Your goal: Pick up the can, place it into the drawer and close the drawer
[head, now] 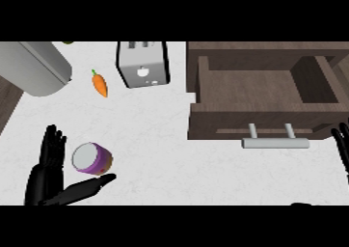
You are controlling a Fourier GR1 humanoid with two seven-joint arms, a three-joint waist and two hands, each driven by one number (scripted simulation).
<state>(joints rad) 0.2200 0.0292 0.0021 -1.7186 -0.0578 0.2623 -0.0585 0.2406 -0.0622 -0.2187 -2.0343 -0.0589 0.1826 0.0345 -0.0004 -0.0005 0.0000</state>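
i am looking down at the white counter (156,144) from the head view. the can (91,157), purple with a pale grey top, is lying near the lower left, tilted on its side, well apart from the drawer (266,96). my left hand (53,176) is sitting around it with the fingers straight and close together: the fingers are standing just left of the can and the thumb is reaching under it, but i cannot tell if they are touching it. it is not holding anything.

the drawer is standing open at the right, a dark wooden box, and its grey handle (274,142) is pointing toward me. my right hand (345,144) is showing at the right edge, fingers straight and up, resting near the drawer front.

between the can and the drawer the way is free. farther back a carrot (99,83) is lying beside a toaster (142,64), and a large grey cylinder (31,67) is standing at the top left corner.
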